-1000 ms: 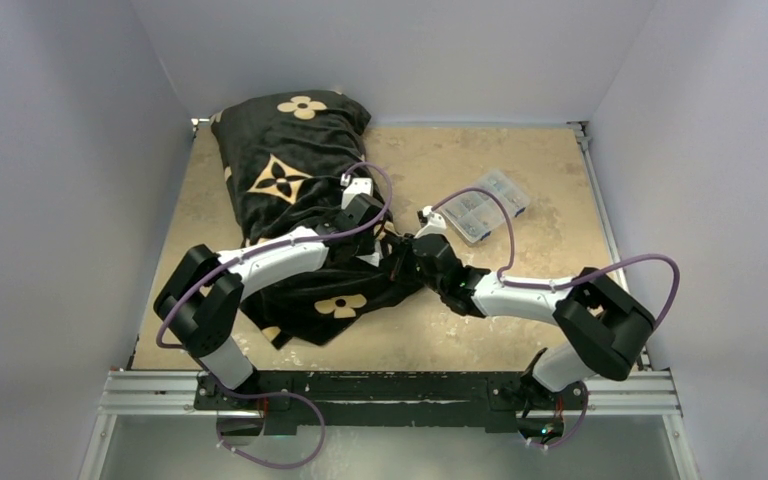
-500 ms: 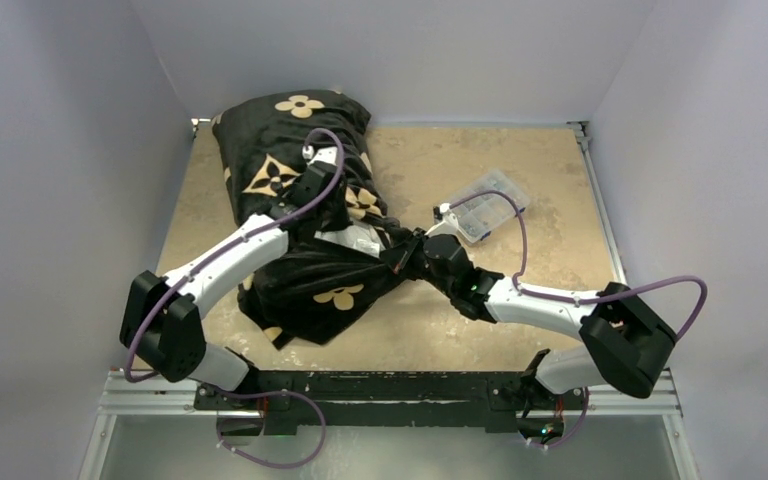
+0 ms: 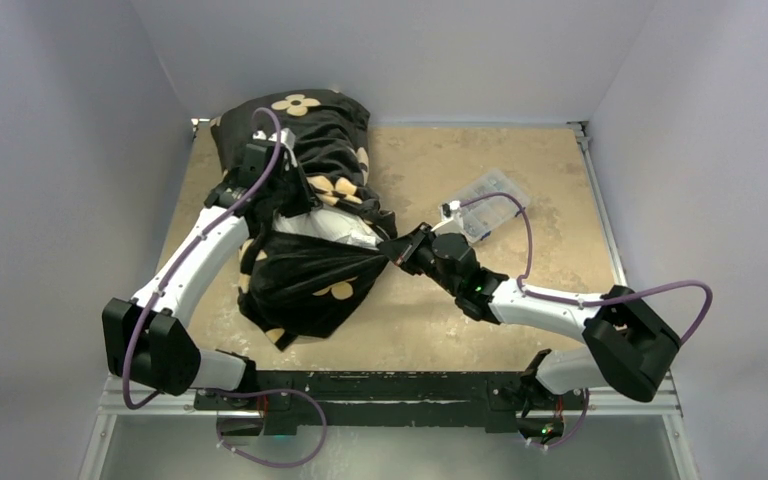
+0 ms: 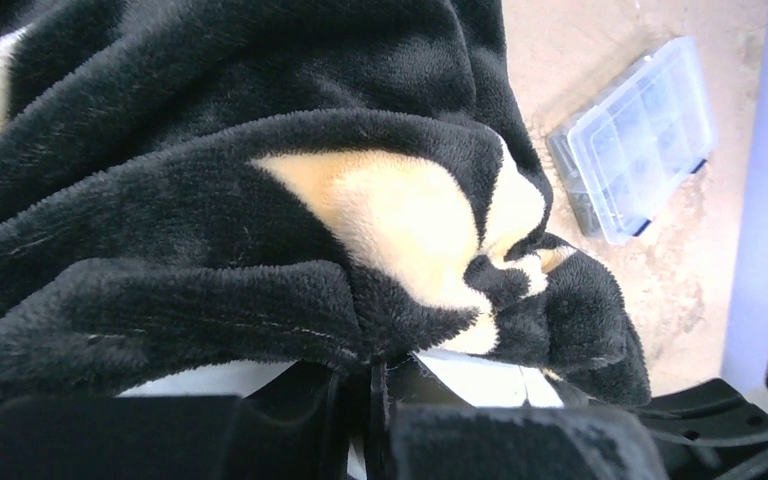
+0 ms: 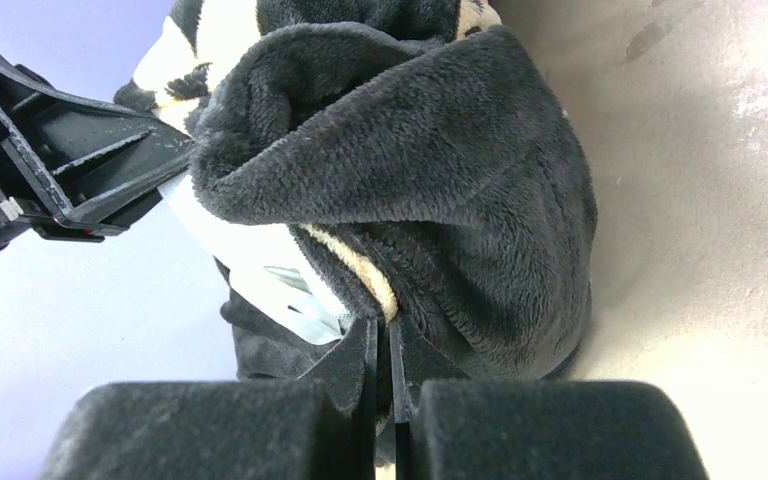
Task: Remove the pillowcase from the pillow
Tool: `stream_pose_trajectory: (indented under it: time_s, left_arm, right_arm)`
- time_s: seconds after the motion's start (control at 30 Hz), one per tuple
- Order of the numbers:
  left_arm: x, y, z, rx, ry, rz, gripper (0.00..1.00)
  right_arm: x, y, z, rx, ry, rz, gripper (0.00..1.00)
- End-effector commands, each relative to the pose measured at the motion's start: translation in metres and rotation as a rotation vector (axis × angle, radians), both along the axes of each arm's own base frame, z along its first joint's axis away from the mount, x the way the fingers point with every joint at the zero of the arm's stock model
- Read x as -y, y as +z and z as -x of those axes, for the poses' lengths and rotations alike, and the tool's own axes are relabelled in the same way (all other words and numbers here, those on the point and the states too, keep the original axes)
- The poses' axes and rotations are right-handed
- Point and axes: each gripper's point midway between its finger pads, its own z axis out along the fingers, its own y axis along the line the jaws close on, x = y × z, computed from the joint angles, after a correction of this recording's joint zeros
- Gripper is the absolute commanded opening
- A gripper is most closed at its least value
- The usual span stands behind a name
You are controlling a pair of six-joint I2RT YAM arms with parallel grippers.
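Left gripper (image 4: 373, 388) clamped tight on black plush flower-print pillowcase (image 3: 300, 282) at tan table's (image 3: 560, 200) 10 o'clock; right gripper (image 3: 395, 249) pinches shut its 3 o'clock fold; plump white pillow (image 3: 338, 229) shows between.

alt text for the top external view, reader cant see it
Two robot arms grip a black, tan-flowered pillowcase on a table, left gripper and right gripper both shut on its fabric, white pillow showing between them. A clear compartment box lies further right.
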Motion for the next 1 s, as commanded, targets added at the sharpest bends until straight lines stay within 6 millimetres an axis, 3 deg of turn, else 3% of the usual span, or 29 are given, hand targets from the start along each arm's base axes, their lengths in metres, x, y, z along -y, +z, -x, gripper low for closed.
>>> stream_pose_trajectory:
  time_s: [0.0,0.4,0.67,0.73,0.87,0.97]
  left_arm:
    - [-0.085,0.095,-0.048,0.314,0.258,-0.059,0.0]
    - [-0.155,0.101,-0.025,0.338,0.428,-0.087,0.0]
    - [-0.171,0.118,-0.016,0.379,0.482,-0.086,0.0]
    - [-0.168,0.118,-0.016,0.382,0.469,-0.075,0.0]
    - [-0.137,0.116,-0.02,0.396,0.313,0.017,0.0]
    - [-0.113,0.117,-0.02,0.401,0.217,0.036,0.0]
  right_arm:
    - [0.059,-0.077,0.007,-0.173,-0.137,0.228,0.0]
    - [0.078,-0.057,-0.004,-0.148,-0.21,0.18,0.0]
    - [0.101,-0.038,-0.025,-0.087,-0.236,0.166,0.0]
    - [0.105,-0.032,-0.033,-0.056,-0.237,0.181,0.0]
    - [0.094,-0.02,-0.049,0.009,-0.188,0.245,0.0]
    - [0.085,-0.003,-0.053,0.083,-0.137,0.256,0.09]
